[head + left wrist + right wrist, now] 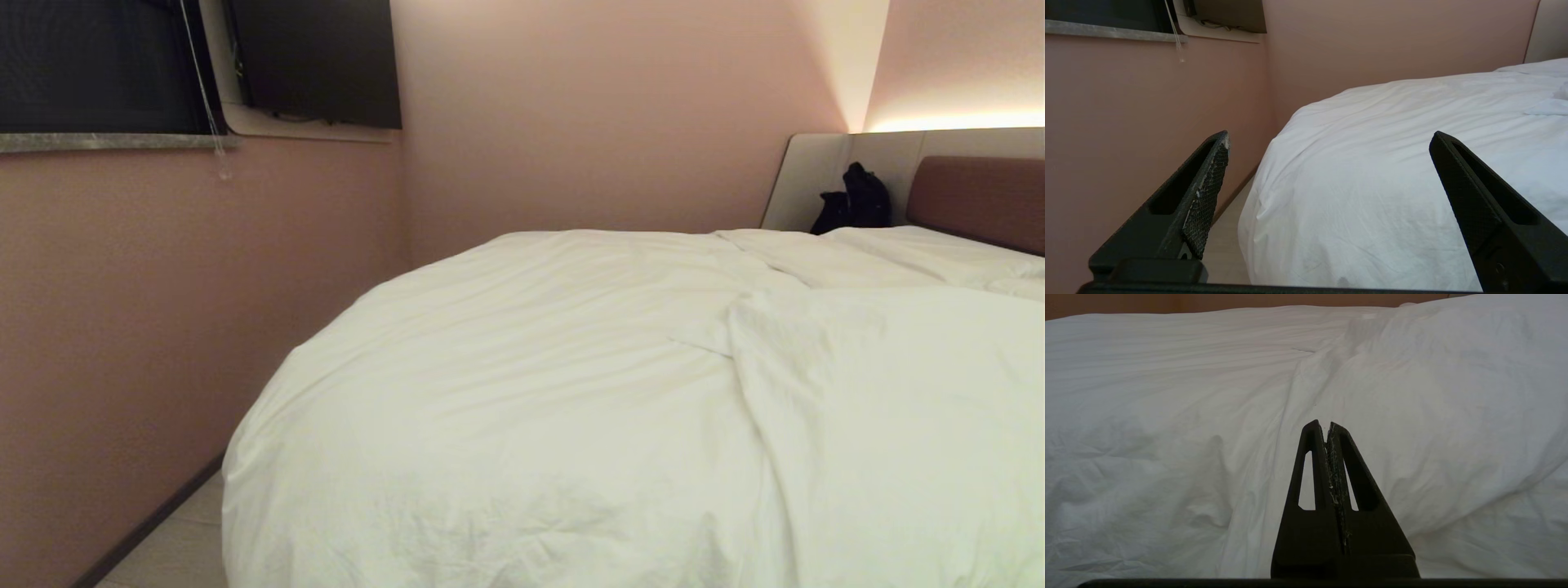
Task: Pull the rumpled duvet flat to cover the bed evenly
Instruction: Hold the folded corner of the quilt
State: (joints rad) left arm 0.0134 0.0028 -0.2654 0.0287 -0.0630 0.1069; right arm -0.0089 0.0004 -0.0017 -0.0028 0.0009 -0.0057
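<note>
The white puffy duvet (571, 367) lies over the bed, draping down its near-left corner, with a thicker fold lying across it (882, 384) on the right. The bed's brown headboard (980, 200) shows at the far right. Neither arm shows in the head view. In the left wrist view my left gripper (1329, 136) stands wide open with nothing between its fingers, held in front of the duvet's rounded corner (1355, 196) and apart from it. In the right wrist view my right gripper (1326, 424) is shut on nothing, pointing at the wrinkled duvet (1208, 416) close before it.
A pink wall (163, 327) runs close along the bed's left side, leaving a narrow strip of light floor (175, 543). A dark window (90, 65) and a wall-mounted screen (318, 61) are above. A black bag (857, 200) sits by the headboard.
</note>
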